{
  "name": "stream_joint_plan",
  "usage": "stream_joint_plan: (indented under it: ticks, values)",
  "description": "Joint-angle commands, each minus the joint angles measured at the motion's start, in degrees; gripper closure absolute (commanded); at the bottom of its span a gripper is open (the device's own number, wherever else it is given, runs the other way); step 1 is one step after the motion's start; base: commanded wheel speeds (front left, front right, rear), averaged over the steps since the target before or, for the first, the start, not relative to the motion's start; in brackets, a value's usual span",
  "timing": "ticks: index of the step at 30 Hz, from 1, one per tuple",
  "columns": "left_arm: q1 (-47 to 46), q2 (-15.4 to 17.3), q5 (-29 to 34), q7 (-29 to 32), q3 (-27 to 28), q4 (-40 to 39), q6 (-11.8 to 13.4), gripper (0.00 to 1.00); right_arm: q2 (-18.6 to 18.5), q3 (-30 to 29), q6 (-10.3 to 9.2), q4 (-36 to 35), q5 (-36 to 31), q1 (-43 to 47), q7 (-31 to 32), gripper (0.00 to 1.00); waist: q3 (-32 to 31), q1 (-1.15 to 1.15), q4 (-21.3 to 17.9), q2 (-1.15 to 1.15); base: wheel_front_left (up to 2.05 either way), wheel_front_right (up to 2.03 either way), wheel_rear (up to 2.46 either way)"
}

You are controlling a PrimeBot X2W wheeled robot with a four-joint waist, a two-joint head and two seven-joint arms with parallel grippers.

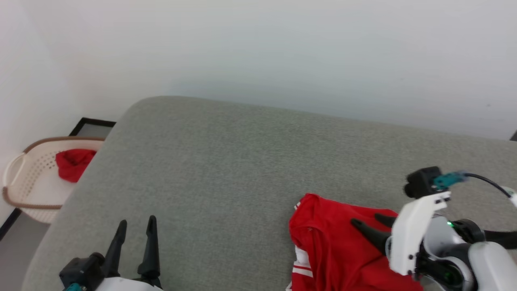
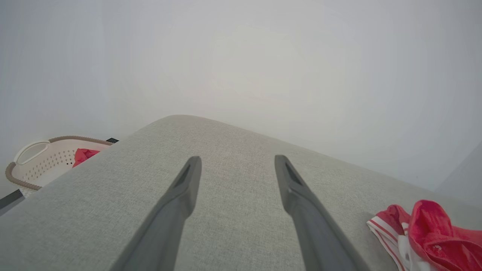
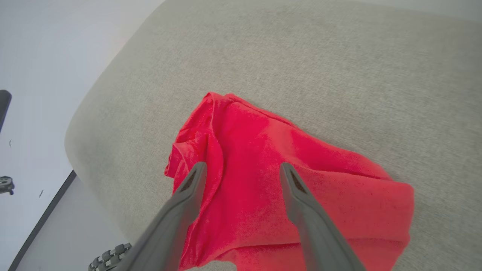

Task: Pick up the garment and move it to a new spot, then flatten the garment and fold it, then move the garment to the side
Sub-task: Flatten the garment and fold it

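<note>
Garment (image 1: 335, 246) is left crumpled on grey fabric surface (image 1: 226, 169), white wall (image 1: 282, 48) behind; L gripper (image 1: 137, 219) & R gripper (image 1: 365, 218) are spread wide, nothing held.

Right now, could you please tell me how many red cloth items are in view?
2. The garment lies on the grey cushion by the right claw; a small red cloth sits in the basket, which may hide more.

Colours noted — red on grey.
Obs: garment (image 1: 335, 242) red, white-and-red striped trim; padded surface (image 1: 210, 169) grey-green weave; basket (image 1: 60, 139) cream, perforated, brown rim — its cloth (image 1: 73, 163) red; left pincer (image 1: 136, 221) and right pincer (image 1: 365, 218) black; wall (image 1: 282, 48) white.
</note>
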Motion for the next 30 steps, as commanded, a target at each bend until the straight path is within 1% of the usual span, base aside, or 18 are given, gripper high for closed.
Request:
stream_joint_plan:
  ticks: [1, 4, 8, 15, 18, 23, 27, 30]
  values:
    - [0.54, 0.08, 0.41, -0.05, 0.30, -0.35, -0.15, 0.00, -0.41, -0.72, -0.06, -0.69, 0.51, 0.94, -0.71, 0.00, -0.23, 0.00, -0.98, 0.00, 0.00, 0.00, 0.00]
    - [1.03, 0.02, 0.58, -0.04, 0.84, -0.87, -0.16, 0.00, -1.84, -2.40, -0.06, -2.05, 1.11, 2.31, -2.66, 0.00, -0.28, 0.00, -2.32, 0.00, 0.00, 0.00, 0.00]
    - [1.45, 0.02, 0.73, -0.05, 1.60, -1.41, -0.16, 0.00, -3.86, -4.60, -0.06, -3.25, 0.88, 3.74, -6.84, 0.00, -0.26, 0.00, -4.26, 0.00, 0.00, 0.00, 0.00]
    - [2.10, 0.33, 1.13, -0.04, 2.25, -2.10, -0.16, 0.00, -7.19, -7.48, -0.06, -3.60, -0.03, 6.47, -16.60, 0.00, -0.26, 0.00, -7.41, 0.00, 0.00, 0.00, 0.00]
    - [2.20, 0.53, 1.11, -0.05, 1.98, -2.26, -0.16, 0.00, -8.31, -8.44, -0.06, -3.27, -0.49, 7.75, -21.31, 0.00, -0.25, 0.00, -8.60, 0.00, 0.00, 0.00, 0.00]
    - [2.32, 0.76, 1.30, -0.05, 2.06, -2.36, -0.16, 0.00, -10.91, -8.24, -0.06, -2.58, -1.82, 10.08, -29.16, 0.00, -0.33, 0.00, -10.09, 0.00, 0.00, 0.00, 0.00]
    - [2.36, 1.00, 1.10, -0.04, 1.98, -2.36, -0.16, 0.00, -11.91, -9.23, -0.06, -0.62, -2.17, 11.67, -35.21, 0.00, -0.43, 0.00, -10.76, 0.00, 0.00, 0.00, 0.00]
    - [2.49, 1.21, 0.96, -0.04, 1.84, -2.27, -0.16, 0.00, -12.31, -9.59, -0.06, 0.91, -1.88, 12.80, -38.15, 0.00, -0.64, 0.00, -11.05, 0.00, 0.00, 0.00, 0.00]
